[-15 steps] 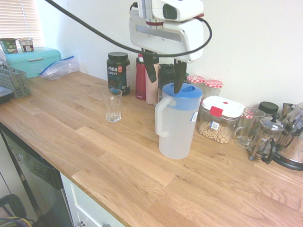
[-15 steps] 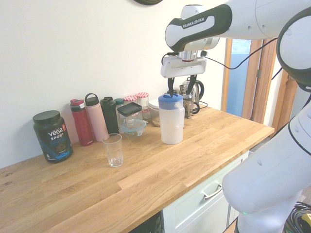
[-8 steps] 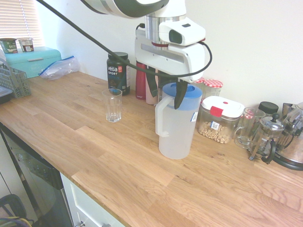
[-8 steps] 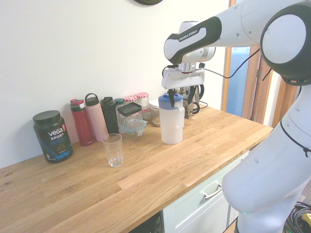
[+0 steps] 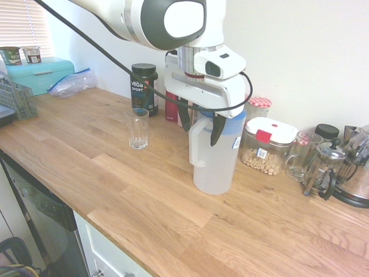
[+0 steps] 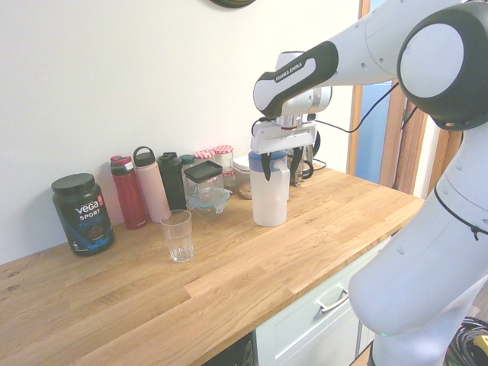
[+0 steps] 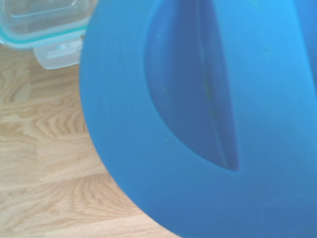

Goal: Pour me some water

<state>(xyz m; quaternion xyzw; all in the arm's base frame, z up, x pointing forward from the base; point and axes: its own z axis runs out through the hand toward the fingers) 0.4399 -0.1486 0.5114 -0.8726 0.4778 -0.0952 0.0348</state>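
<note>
A: While the gripper sits low over the white water pitcher, how do its fingers stand?

B: Spread wide, one dark finger down the pitcher's side nearer the drinking glass, the other on the handle side. Both reach past the blue lid, which fills the wrist view directly beneath the hand. Whether the pads touch the pitcher wall, I cannot tell; nothing looks clamped yet.

A: And the pitcher itself?

B: Upright on the wooden countertop, right under the hand, its handle turned toward the counter's front edge.

A: Where is that glass from the hand?

B: Off toward the Vega Sport tub, well apart, standing upright and empty in both exterior views.

A: What lies just past the hand?

B: A clear lidded container with a red clip stands just beside the pitcher, and red-checked jars behind it. Further along the wall come a red bottle, a pink bottle and a black Vega Sport tub. Nearer, on the pitcher's other side, a French press and a glass mug.
</note>
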